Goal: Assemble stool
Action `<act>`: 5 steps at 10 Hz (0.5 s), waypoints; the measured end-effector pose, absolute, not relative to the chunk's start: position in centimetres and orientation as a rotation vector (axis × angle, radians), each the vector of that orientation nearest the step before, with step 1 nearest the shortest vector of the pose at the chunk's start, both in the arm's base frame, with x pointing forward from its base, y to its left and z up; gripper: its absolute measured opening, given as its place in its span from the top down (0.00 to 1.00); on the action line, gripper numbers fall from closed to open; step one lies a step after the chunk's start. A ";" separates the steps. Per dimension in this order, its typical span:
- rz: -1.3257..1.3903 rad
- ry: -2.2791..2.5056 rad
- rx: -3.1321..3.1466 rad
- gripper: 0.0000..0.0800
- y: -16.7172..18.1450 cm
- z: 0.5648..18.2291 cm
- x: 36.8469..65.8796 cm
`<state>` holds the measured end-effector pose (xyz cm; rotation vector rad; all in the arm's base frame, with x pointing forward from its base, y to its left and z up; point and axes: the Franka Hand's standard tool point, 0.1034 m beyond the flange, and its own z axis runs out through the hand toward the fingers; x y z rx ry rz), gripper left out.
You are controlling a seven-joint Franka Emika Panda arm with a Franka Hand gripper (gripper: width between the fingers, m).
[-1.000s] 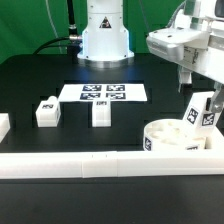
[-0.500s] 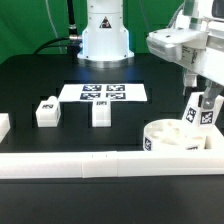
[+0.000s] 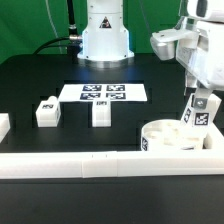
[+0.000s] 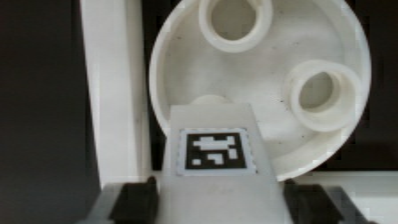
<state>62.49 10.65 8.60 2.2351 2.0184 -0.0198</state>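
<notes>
The stool's round white seat (image 3: 168,139) lies at the exterior view's right, against the long rail. In the wrist view the seat (image 4: 187,80) shows two open sockets (image 4: 322,94). My gripper (image 3: 202,101) hangs over the seat's far right side, shut on a white tagged leg (image 3: 201,113) that stands roughly upright with its lower end at the seat. The wrist view shows that leg (image 4: 217,150) filling the gap between my dark fingers (image 4: 139,204), with its tag facing the camera. Two more legs (image 3: 46,111) (image 3: 100,112) stand loose on the black table.
The marker board (image 3: 103,93) lies flat behind the loose legs. A long white rail (image 3: 80,165) runs along the table's front, beside the seat. The robot's base (image 3: 105,35) stands at the back. A white piece (image 3: 3,125) sits at the left edge.
The jaws have shut on the leg over the seat. The wrist has turned slightly, and the leg stands a little straighter.
</notes>
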 end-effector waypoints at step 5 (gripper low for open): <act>0.033 1.399 2.679 0.58 10.3 8.5 62.4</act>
